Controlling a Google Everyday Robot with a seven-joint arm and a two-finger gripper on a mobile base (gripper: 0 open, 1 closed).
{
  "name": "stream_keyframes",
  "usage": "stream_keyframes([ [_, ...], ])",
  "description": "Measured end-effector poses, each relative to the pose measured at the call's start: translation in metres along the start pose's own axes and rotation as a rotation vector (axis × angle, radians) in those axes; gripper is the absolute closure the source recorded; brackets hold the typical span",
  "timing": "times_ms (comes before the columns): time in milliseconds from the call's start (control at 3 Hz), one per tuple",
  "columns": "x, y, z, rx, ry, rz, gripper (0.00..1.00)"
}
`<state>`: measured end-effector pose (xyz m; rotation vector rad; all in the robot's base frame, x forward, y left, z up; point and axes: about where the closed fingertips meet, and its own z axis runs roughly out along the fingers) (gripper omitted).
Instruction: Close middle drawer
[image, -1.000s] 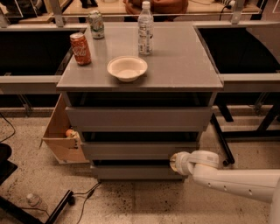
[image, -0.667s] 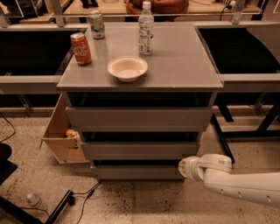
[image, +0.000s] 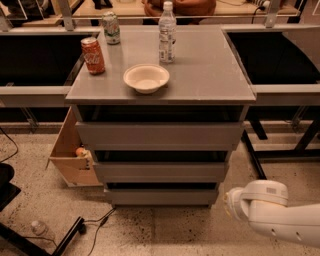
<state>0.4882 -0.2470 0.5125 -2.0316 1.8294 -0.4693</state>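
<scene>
The grey cabinet (image: 160, 95) has three stacked fronts. The middle drawer (image: 160, 171) is the second one, a plain handleless grey front. It stands a little forward of the top front (image: 160, 135), with a dark gap above it. The lowest front (image: 160, 196) sits below. My gripper (image: 230, 204) is at the end of the white arm (image: 272, 215), low at the right. It is off the cabinet's lower right corner and apart from the drawer fronts.
On the cabinet top stand a red cola can (image: 93, 55), a green can (image: 111, 28), a water bottle (image: 167, 32) and a white bowl (image: 146, 77). An open cardboard box (image: 70, 155) leans against the cabinet's left side. Cables and a small bottle (image: 40, 229) lie on the floor.
My arm has drawn back to the right and up, away from the right end of the lower drawer fronts. The view has not shifted.
</scene>
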Motion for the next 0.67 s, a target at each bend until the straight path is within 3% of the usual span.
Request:
stream_keyframes([
  [333,0.021,0.012,-0.052,-0.022,0.112,0.032,1.00],
  [667,0.041,0.004,-0.097,0.003,0.211,0.082,1.00],
])
